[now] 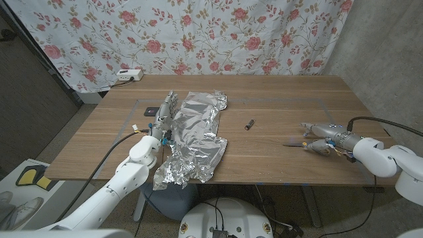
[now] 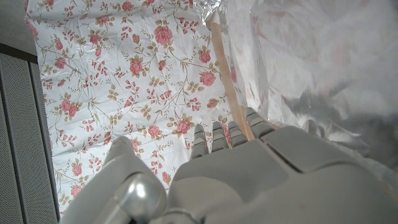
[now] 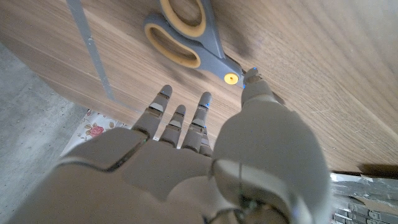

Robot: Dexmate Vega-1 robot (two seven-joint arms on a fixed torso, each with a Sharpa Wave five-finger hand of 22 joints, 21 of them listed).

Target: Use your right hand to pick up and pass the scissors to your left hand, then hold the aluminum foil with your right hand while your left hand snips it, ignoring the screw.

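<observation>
The scissors (image 3: 186,37), grey handles lined with yellow, lie on the wooden table at its right side; in the head view their dark blades (image 1: 293,143) point left. My right hand (image 1: 322,139) is just over them with fingers spread (image 3: 180,118), its thumb tip by the pivot, gripping nothing. A crumpled sheet of aluminum foil (image 1: 196,135) lies at the table's middle left and overhangs the front edge. My left hand (image 1: 165,118) stands against the foil's left edge, fingers straight (image 2: 227,134), holding nothing; the foil (image 2: 305,62) is beside it. The small dark screw (image 1: 250,123) lies between foil and scissors.
A white power strip (image 1: 129,75) sits at the table's far left corner. A small black object (image 1: 150,111) lies just left of my left hand. A thin taped outline (image 1: 277,100) marks the tabletop. A floral curtain (image 1: 198,33) hangs behind.
</observation>
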